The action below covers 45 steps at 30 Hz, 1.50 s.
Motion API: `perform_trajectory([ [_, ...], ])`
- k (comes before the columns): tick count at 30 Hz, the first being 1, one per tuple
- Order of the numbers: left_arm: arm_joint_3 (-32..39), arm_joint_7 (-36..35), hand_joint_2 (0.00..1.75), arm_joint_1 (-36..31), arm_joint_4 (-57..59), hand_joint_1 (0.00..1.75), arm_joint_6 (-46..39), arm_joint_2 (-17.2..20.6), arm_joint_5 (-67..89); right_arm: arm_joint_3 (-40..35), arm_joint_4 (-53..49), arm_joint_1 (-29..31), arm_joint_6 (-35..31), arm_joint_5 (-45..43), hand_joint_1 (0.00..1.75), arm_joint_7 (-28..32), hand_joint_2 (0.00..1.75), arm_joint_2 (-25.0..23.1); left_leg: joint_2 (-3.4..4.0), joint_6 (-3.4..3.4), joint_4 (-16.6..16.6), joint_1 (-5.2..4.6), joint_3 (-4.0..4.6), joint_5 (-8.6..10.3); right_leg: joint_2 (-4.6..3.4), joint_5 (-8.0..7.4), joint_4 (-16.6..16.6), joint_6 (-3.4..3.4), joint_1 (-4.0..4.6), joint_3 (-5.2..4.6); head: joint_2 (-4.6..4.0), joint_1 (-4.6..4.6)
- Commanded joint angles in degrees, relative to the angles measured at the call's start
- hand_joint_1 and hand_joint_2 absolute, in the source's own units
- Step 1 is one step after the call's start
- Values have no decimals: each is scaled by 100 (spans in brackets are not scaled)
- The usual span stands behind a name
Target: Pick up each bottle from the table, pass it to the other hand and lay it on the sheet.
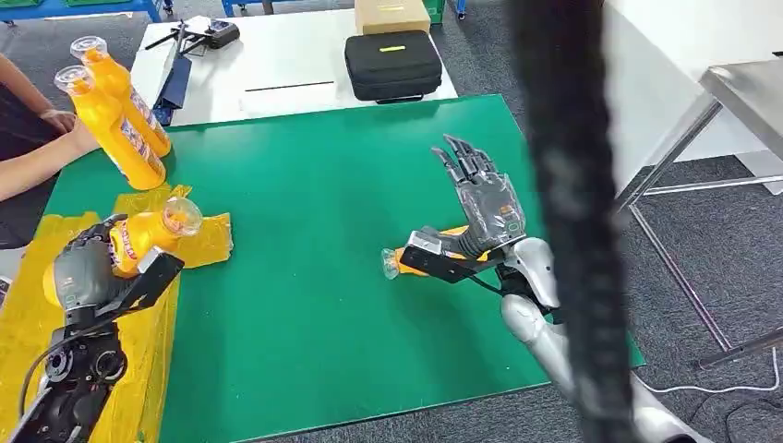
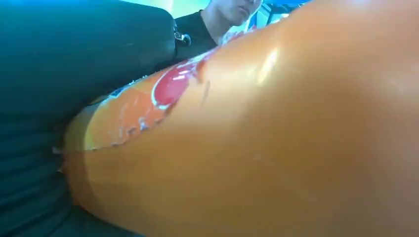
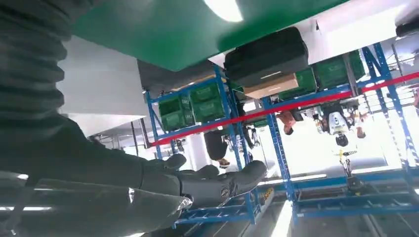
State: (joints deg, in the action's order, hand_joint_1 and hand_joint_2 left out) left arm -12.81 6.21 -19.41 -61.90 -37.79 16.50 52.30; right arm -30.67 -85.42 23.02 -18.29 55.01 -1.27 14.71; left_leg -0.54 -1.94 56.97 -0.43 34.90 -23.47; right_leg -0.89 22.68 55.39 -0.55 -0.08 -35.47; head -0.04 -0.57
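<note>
Left hand (image 1: pixel 92 268): an orange bottle (image 1: pixel 148 235) is gripped, cap pointing away, over the yellow sheet (image 1: pixel 28 332).
Right hand (image 1: pixel 485 198): fingers are spread, nothing held; a second bottle (image 1: pixel 406 260) lies just beneath its wrist.
Advice: the held bottle should be lowered flat onto bare sheet before release.

Head cam high, fwd-down — wrist cams close, turned.

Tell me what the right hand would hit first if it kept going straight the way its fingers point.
The right hand points up-table over bare green mat. Nothing stands in that line until the black case on the white table beyond, roughly; depth is hard to judge.
</note>
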Motion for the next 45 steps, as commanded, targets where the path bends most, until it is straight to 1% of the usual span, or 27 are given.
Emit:
perform_trajectory([
  [1,-783,-646,175,-434,1445,175,1279,94,1225,-90,164,519,665,-306,0,-34,175,274,5,15,3,-3,-30,-14,6,16,8,-2,-3,27,0,0],
  [3,-1119,-730,175,-617,1935,175,1573,41,1458,-97,299,628,760,-198,0,-36,175,339,1,11,-1,-7,-26,-8,7,11,6,-2,-7,23,0,0],
  [4,-1183,-633,175,-699,2227,175,1775,-89,1271,-93,434,660,1025,-238,0,-39,175,395,-5,8,-5,-10,-20,-2,12,8,4,-3,-9,18,0,-2],
  [5,-1268,-640,175,-727,2340,175,1877,-144,1259,-99,526,669,1135,-255,0,-14,175,432,-6,10,-1,-8,-25,-5,15,11,5,-3,-6,25,0,-2],
  [6,-1393,-537,175,-770,2454,175,2089,-222,1122,-204,703,702,1511,-312,0,44,175,540,-11,6,-5,-8,-22,-1,19,7,-1,-4,-6,23,0,0],
  [7,-1466,-526,175,-768,2464,175,2175,-246,1078,-236,808,699,1567,-346,0,109,175,579,-17,11,-2,-6,-32,-5,28,13,-1,-5,-4,37,0,2],
  [8,-1519,-514,175,-764,2449,175,2251,-259,1024,-299,928,717,1628,-322,0,143,175,623,-11,6,-4,-4,-21,-2,18,7,-3,-4,-3,24,0,-2],
  [9,-1637,-501,175,-774,2407,154,2468,-250,908,-488,1135,804,1744,-260,0,257,175,717,-16,9,-5,-3,-35,-6,26,13,-6,-5,-2,40,0,-2],
  [10,-1668,-455,175,-777,2370,0,2639,-247,774,-564,1275,851,1796,-273,0,322,175,744,-15,12,-3,-3,-45,-12,28,18,-4,-6,-1,50,0,-2],
  [11,-1612,-151,0,-780,2326,0,3003,-284,382,-717,1483,965,2277,-467,0,415,175,810,-19,9,-9,-10,-46,-6,28,12,-6,-5,-7,49,0,0],
  [13,-1783,-100,0,-859,2119,0,3349,-235,97,-923,2002,1267,2544,-690,0,591,175,898,-37,8,-6,-11,-42,-3,42,7,-2,-5,-7,51,0,-4],
  [14,-1858,-89,0,-877,2029,0,3461,-211,24,-994,2194,1364,2614,-730,0,660,175,910,-27,21,0,-9,-67,-14,42,15,2,-6,-5,75,0,0],
  [15,-1892,170,0,-908,1835,0,3933,-199,-360,-1269,2600,1599,3114,-737,0,693,175,982,-39,8,-6,-10,-48,-2,44,3,-4,-5,-7,57,0,-2],
  [16,-1997,113,0,-901,1543,0,4188,-125,-556,-1404,2999,1763,3079,-756,0,845,175,979,-35,12,-8,-11,-58,-3,43,3,-4,-5,-8,67,0,-9],
  [18,-2035,67,0,-877,1262,0,4426,-55,-803,-1489,3321,1901,3013,-760,0,943,175,975,-47,1,-3,-8,-50,3,49,1,-2,-4,-4,66,0,2],
  [22,-2035,46,0,-789,930,0,4674,84,-1297,-1649,3544,2072,3020,-793,0,1025,175,1024,-59,-4,-4,-11,-62,17,64,0,-1,-4,-7,79,0,-4],
  [23,-2022,43,0,-798,915,0,4695,86,-1360,-1675,3564,2084,3036,-793,0,1037,175,1039,-50,3,-5,-11,-66,17,59,-2,-3,-5,-6,82,0,-4],
  [26,-1902,91,0,-828,748,0,4819,114,-1838,-1816,3725,2130,3089,-783,0,1092,175,1063,-64,0,-4,-11,-62,24,70,-2,-1,-10,-7,82,0,-4],
  [27,-1799,112,0,-792,619,0,4829,125,-2074,-1873,3810,2155,3093,-759,0,1098,175,1046,-51,6,-2,-9,-65,20,62,-2,-1,-11,-5,83,0,-4],
  [28,-1719,121,0,-732,410,0,4782,162,-2309,-1933,3923,2199,3069,-746,0,1106,175,1020,-66,0,-4,-9,-60,25,71,-5,-2,-14,-5,81,0,-2],
  [29,-1655,86,0,-685,246,0,4762,186,-2469,-1968,4000,2227,3044,-745,0,1110,175,1007,-47,13,1,-7,-68,15,62,0,0,-15,-3,86,0,-4],
  [32,-1449,21,0,-509,-390,0,4509,269,-2885,-2071,4249,2311,2946,-751,0,1140,175,997,-49,5,5,-7,-58,16,60,-1,4,-14,-2,76,0,-4],
  [37,-1454,-48,0,-482,-493,0,4540,290,-2914,-2082,4283,2318,2932,-749,0,1138,175,993,-54,7,9,-5,-42,15,69,3,9,-13,0,59,0,-2],
  [38,-1299,30,0,-410,-587,0,4414,223,-3126,-2095,4301,2318,2903,-743,0,1139,175,993,-58,3,4,-8,-38,20,71,0,7,-13,-3,56,0,-2],
  [43,-964,-26,0,22,-1959,0,4028,189,-3517,-2193,4857,2375,2760,-706,0,1303,175,782,-55,0,6,-2,-21,23,67,-6,2,-14,2,40,0,-4],
  [44,-964,-51,0,48,-2128,0,4005,202,-3544,-2234,4936,2371,2685,-657,0,1324,175,742,-36,12,18,-1,-39,4,57,7,13,-15,3,54,0,-2],
  [45,-910,-31,0,90,-2254,0,3969,172,-3734,-2272,5107,2414,2629,-635,0,1372,175,662,-54,1,6,-3,-22,21,69,-3,3,-15,1,41,0,-2],
])
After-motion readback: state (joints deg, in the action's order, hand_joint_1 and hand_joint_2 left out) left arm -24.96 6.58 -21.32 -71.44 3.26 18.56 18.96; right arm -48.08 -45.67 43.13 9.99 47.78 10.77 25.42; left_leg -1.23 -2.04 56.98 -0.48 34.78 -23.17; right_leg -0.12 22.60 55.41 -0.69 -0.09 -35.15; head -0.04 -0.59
